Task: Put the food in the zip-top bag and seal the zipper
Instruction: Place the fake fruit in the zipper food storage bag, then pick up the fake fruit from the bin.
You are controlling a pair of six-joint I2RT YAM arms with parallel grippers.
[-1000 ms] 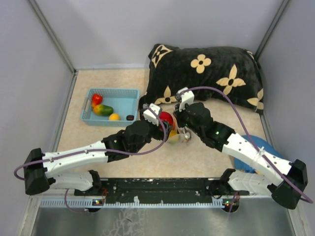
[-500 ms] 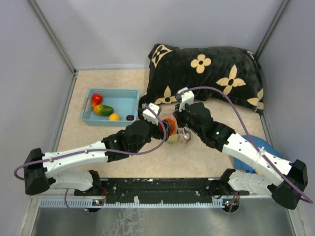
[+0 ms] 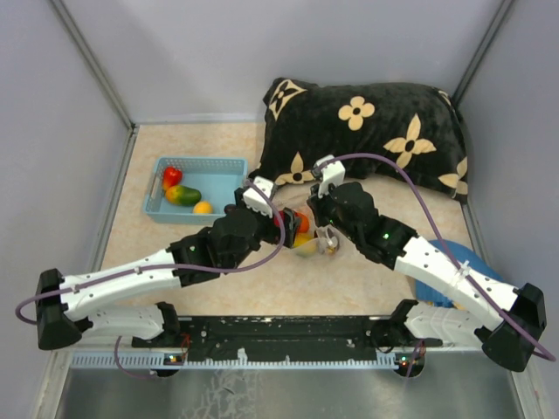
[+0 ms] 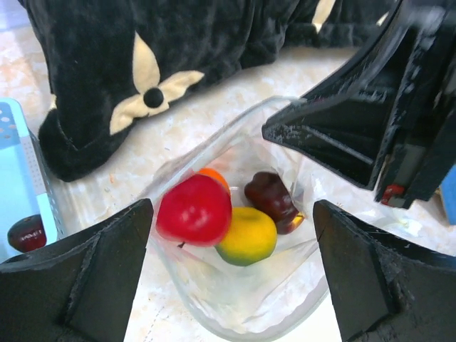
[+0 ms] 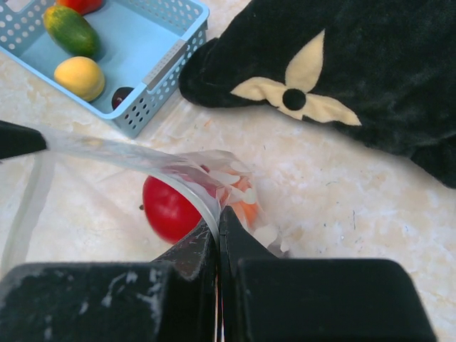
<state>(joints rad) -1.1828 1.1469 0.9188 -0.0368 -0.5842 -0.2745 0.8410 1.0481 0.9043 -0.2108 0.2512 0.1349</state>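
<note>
Release confirmed: left gripper, carrying the red apple a second ago, now stands spread above the zip-top bag at frame centre, apple inside, right gripper pinching its rim; more food waits in the blue basket.

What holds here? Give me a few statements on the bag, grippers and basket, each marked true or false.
1. The red fruit lies inside the zip-top bag. True.
2. The left gripper is shut on the red fruit. False: the left gripper is open above the bag's mouth.
3. The right gripper pinches the bag's edge. True.
4. The blue basket is empty. False: the blue basket holds a yellow fruit and a green fruit, among others.
5. The bag is sealed. False: its mouth stands open.
</note>
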